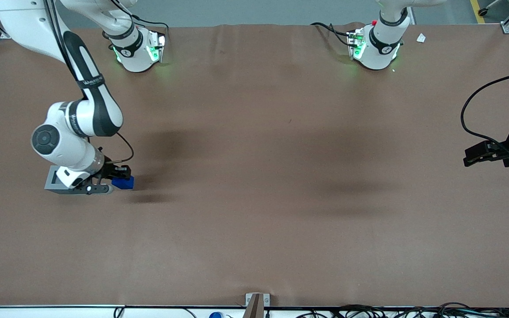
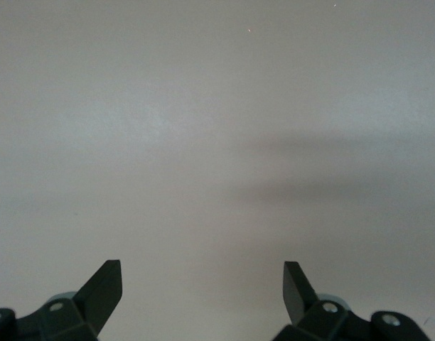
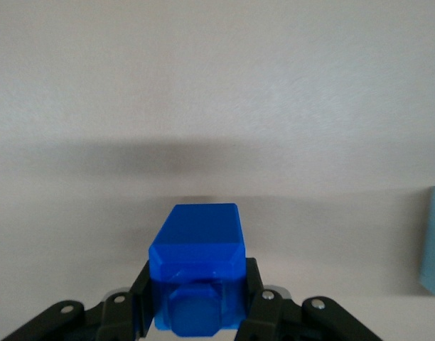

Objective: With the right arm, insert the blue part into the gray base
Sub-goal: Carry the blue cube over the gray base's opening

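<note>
The right arm (image 1: 87,115) reached down at the left of the front frame, its wrist bent low over the counter (image 1: 254,212). Its pincer (image 1: 119,176) was clamped on the blue part (image 3: 196,273), fingers (image 3: 141,298) pressing both sides.

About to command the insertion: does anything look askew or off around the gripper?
Nothing stands out. The gripper holds the blue part squarely between its fingers, right beside the gray base, toward the working arm's end of the brown table. No damage shows.
</note>
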